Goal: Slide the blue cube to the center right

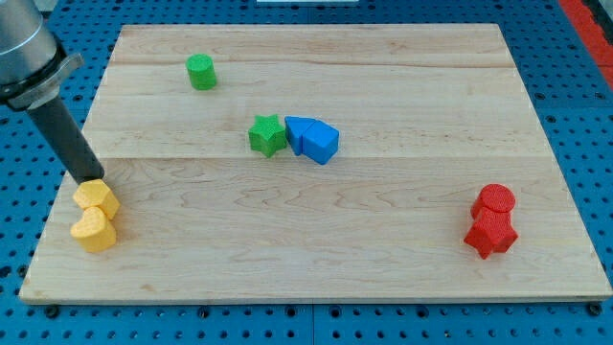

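Note:
The blue cube (301, 133) lies near the board's middle, touching a blue wedge-like block (323, 144) on its left, with a green star (267, 135) on the wedge's left. My tip (92, 179) is far off at the view's left edge of the board, right at the top of a yellow hexagon block (98, 197). A yellow heart (93, 230) sits just below that hexagon.
A green cylinder (201, 72) stands at the upper left. A red cylinder (494, 201) and a red star (490, 235) sit together at the lower right. The wooden board (383, 259) rests on a blue pegboard table.

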You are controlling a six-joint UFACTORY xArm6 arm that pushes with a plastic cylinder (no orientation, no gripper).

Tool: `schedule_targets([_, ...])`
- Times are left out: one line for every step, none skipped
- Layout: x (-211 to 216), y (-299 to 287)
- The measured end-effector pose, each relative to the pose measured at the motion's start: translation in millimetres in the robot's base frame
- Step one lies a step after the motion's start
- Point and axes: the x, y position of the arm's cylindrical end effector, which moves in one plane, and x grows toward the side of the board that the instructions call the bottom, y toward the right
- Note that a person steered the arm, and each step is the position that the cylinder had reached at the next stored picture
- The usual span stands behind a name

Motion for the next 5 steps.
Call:
schedule_targets([-24, -7])
schedule_targets([-37, -16])
schedule_targets([-33, -16])
schedule_targets([-31, -11])
schedule_targets([-31, -8])
